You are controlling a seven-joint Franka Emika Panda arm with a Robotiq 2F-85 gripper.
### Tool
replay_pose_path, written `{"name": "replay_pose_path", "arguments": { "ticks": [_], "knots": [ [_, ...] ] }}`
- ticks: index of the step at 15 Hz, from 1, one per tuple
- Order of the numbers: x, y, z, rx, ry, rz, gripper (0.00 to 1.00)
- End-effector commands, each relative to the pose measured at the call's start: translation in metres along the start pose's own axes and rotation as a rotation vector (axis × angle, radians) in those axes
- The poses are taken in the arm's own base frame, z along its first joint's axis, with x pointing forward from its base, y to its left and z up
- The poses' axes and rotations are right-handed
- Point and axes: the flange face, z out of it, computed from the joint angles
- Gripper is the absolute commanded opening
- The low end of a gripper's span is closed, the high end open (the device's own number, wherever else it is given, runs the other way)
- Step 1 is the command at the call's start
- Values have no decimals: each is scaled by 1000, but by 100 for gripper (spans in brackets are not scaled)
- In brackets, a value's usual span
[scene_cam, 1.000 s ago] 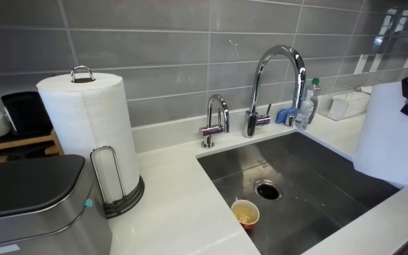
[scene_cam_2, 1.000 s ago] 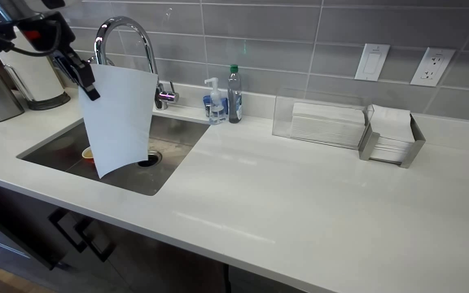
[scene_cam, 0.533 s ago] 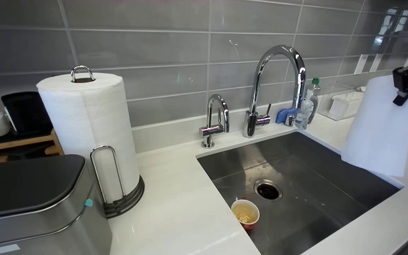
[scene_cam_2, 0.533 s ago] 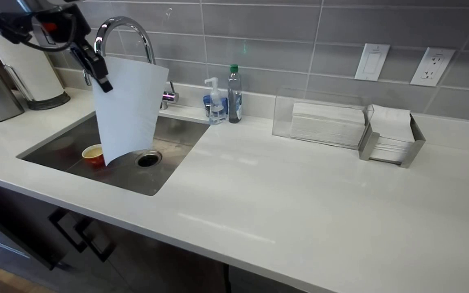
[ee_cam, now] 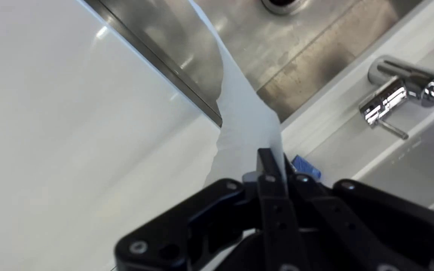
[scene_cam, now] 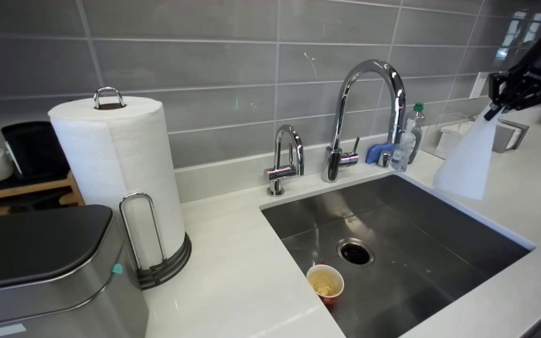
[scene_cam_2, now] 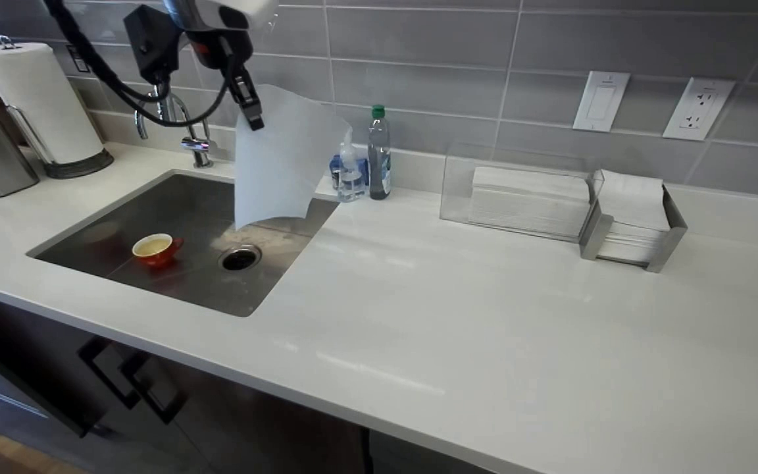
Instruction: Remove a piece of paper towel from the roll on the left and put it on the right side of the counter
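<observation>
A: How do the two fingers of the one black gripper (ee_cam: 278, 162) stand?

B: Pinched together in the wrist view, gripping one thin white sheet of paper towel (scene_cam_2: 280, 158).

A: Where is that sheet?

B: In the air, hanging from the fingertips near an edge of the single rectangular steel sink (scene_cam: 421, 281). In the wrist view it crosses one corner of that sink.

A: And the thick white paper-towel roll (scene_cam: 125, 178)?

B: Just one, in both exterior views, well apart from the sheet, on one metal stand (scene_cam: 174, 263) with a dark round base. Close by, one grey steel bin (scene_cam: 87, 303) with a black lid.

A: What's in the sink?

B: One red cup (scene_cam_2: 154, 255) with a pale yellow inside, and one round drain (scene_cam: 355, 252).

A: And around it?

B: In an exterior view, one small curved chrome tap (scene_cam: 280, 173) and one tall curved chrome tap (scene_cam: 340, 117): two. One clear pump bottle (scene_cam_2: 351, 178) and one clear green-capped bottle (scene_cam_2: 379, 158), side by side: two again.

A: What else is on the glossy white counter (scene_cam_2: 451, 316)?

B: One clear plastic holder (scene_cam_2: 456, 197) and one grey metal holder (scene_cam_2: 670, 240), both with white paper (scene_cam_2: 527, 197). On the grey tiled wall (scene_cam_2: 418, 39), one white switch plate (scene_cam_2: 603, 100) and one white outlet plate (scene_cam_2: 699, 108).
</observation>
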Motion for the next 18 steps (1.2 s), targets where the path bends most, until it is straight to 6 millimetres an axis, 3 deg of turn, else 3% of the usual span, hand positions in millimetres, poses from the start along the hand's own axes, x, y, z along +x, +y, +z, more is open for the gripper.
{"name": "replay_pose_path", "arguments": {
  "ticks": [1,5,8,13,18],
  "knots": [
    [42,25,20,90,98,145,0],
    [71,63,35,119,235,268,0],
    [80,93,60,79,286,318,0],
    [73,150,113,-31,254,388,0],
    [72,199,139,-120,231,462,0]
  ]
}}
